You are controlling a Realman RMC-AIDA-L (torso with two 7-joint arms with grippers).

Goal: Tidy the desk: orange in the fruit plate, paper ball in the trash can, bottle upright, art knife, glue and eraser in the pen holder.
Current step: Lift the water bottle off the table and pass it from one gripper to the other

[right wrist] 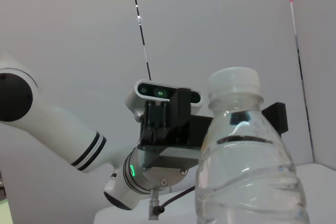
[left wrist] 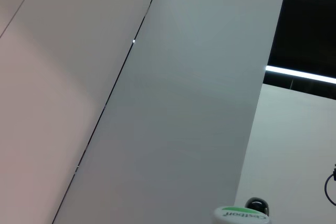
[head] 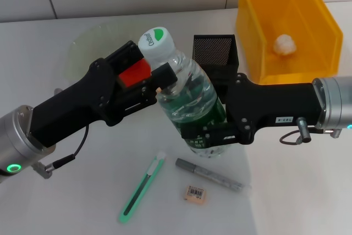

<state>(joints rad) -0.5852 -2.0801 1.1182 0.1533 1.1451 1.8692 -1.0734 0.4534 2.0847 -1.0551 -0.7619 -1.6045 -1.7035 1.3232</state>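
While both grippers meet at the bottle [head: 190, 100], I see left gripper [head: 163, 78] jaws still open around its neck, right gripper [head: 206, 134] jaws gripping its base.

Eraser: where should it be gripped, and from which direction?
The eraser lies flat on the table, a small block. Come straight down and close the jaws across its short width. The grey marker lies close behind it, so keep that side clear.
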